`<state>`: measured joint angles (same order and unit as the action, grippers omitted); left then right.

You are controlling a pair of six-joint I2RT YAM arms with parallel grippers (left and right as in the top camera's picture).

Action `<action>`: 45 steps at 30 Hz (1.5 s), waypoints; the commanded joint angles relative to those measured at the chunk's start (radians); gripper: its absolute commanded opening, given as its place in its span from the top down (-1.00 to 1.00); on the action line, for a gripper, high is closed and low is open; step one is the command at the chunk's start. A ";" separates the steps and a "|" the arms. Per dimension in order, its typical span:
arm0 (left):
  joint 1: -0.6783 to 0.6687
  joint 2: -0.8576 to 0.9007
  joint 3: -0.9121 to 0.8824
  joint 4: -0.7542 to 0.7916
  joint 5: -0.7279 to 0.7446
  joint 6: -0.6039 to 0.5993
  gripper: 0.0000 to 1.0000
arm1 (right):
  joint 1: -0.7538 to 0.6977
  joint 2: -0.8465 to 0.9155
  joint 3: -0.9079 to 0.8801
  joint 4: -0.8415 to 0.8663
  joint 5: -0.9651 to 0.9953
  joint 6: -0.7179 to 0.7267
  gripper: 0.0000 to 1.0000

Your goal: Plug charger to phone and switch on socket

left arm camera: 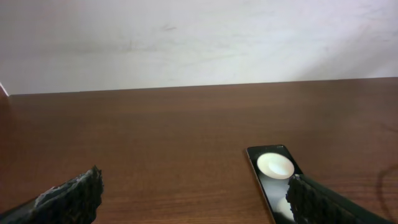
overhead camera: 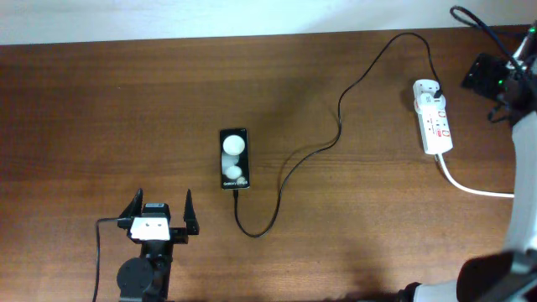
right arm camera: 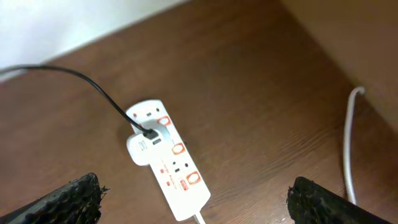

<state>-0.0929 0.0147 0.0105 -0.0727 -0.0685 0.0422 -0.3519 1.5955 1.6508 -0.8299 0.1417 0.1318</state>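
Note:
The black phone (overhead camera: pixel 234 158) lies flat mid-table, two white reflections on its glossy face; it also shows in the left wrist view (left arm camera: pixel 272 180). The thin black charger cable (overhead camera: pixel 340 117) runs from the phone's near end, where its tip meets the phone, loops and goes up right to a white adapter on the white socket strip (overhead camera: pixel 435 117). In the right wrist view the socket (right arm camera: pixel 169 158) shows red switches and the cable (right arm camera: pixel 93 87) plugged in. My left gripper (overhead camera: pixel 159 210) is open and empty, front-left of the phone. My right gripper (right arm camera: pixel 193 205) is open above the socket.
The socket's thick white cord (overhead camera: pixel 474 186) trails off toward the right edge, also in the right wrist view (right arm camera: pixel 348 149). A white wall borders the far side of the brown wooden table (overhead camera: pixel 101 101). The right arm's base sits at the front right corner.

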 commanded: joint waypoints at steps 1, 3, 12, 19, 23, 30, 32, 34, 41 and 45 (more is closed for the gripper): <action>-0.003 -0.010 -0.001 -0.008 0.008 0.016 -0.98 | -0.002 -0.124 0.004 0.000 0.013 0.003 -0.97; -0.003 -0.010 -0.001 -0.008 0.008 0.016 -0.98 | -0.002 -0.195 0.004 0.000 0.013 0.003 -0.97; -0.003 -0.010 -0.001 -0.008 0.008 0.016 -0.98 | -0.002 -0.318 0.004 -0.001 0.013 0.003 -0.97; -0.003 -0.010 -0.001 -0.008 0.008 0.016 -0.98 | -0.002 -0.283 -0.012 -0.004 0.013 0.003 -0.97; -0.003 -0.010 -0.001 -0.008 0.008 0.016 -0.98 | 0.020 -0.283 -0.014 -0.004 0.013 0.003 -0.97; -0.003 -0.010 -0.001 -0.008 0.008 0.016 -0.98 | 0.144 -0.283 -0.014 -0.004 0.013 0.003 -0.97; -0.003 -0.010 -0.001 -0.008 0.008 0.016 -0.98 | 0.168 -0.282 -0.015 -0.004 0.013 0.003 -0.97; -0.003 -0.010 -0.001 -0.008 0.008 0.016 -0.98 | 0.184 -0.282 -0.017 -0.003 0.011 0.003 -0.97; -0.003 -0.010 -0.001 -0.008 0.008 0.016 -0.98 | 0.184 -0.282 -0.196 -0.003 0.012 0.003 -0.97; -0.003 -0.010 -0.001 -0.008 0.008 0.016 -0.98 | 0.184 -0.282 -0.322 -0.004 0.012 0.003 -0.97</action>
<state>-0.0929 0.0147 0.0105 -0.0742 -0.0673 0.0422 -0.1757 1.3186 1.3705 -0.8371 0.1455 0.1314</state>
